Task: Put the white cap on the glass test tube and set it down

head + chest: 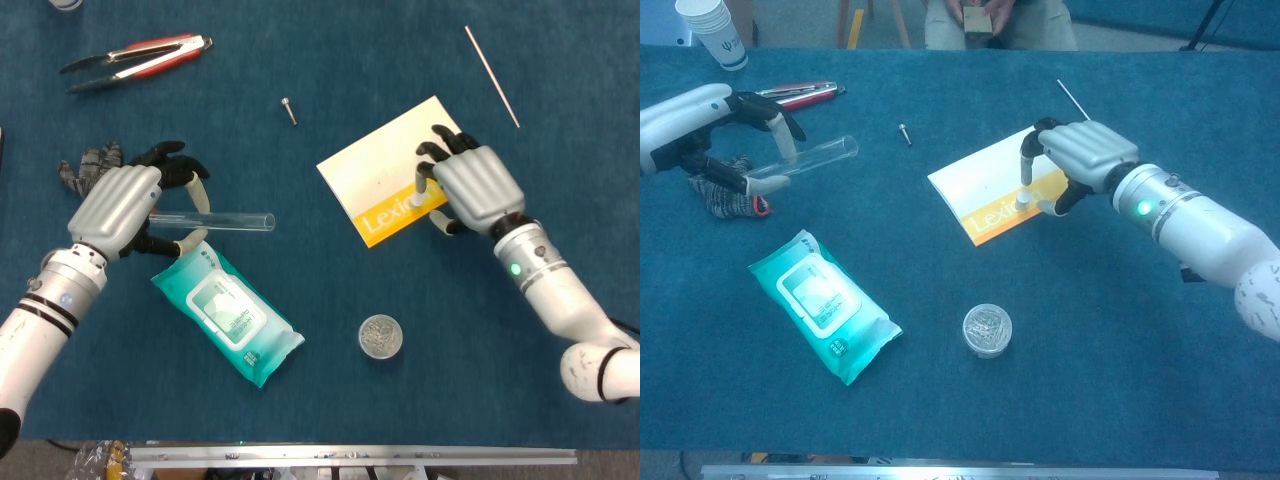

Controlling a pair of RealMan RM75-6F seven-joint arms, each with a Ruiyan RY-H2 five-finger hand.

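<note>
At the far left, the left hand (118,203) grips the glass test tube (222,218) near one end, fingers wrapped over it and the thumb beneath. The tube is held above the blue surface (300,300), lying roughly level, its long axis running left to right; in the head view the free end points right, toward the middle of the surface, and in the chest view the tube (815,158) tilts slightly up toward that end. Just behind this hand lies a dark knitted item (85,168), and further back a pair of red-handled tongs (135,57). A teal wipes packet (226,311) lies just below the tube, set diagonally. A paper cup (712,30) stands at the far left rear corner in the chest view.

Near the middle rear is a small screw (289,109), and toward the front a round clear-lidded container (380,337).

Right of centre lies a white and yellow booklet (385,165), turned at an angle. The white cap (1023,201) sits on its yellow band. The right hand (472,188) is lowered over it, one fingertip and the thumb closing in on either side of the cap; whether they actually touch it I cannot tell. A thin metal rod (491,76) lies behind this hand, well apart.
</note>
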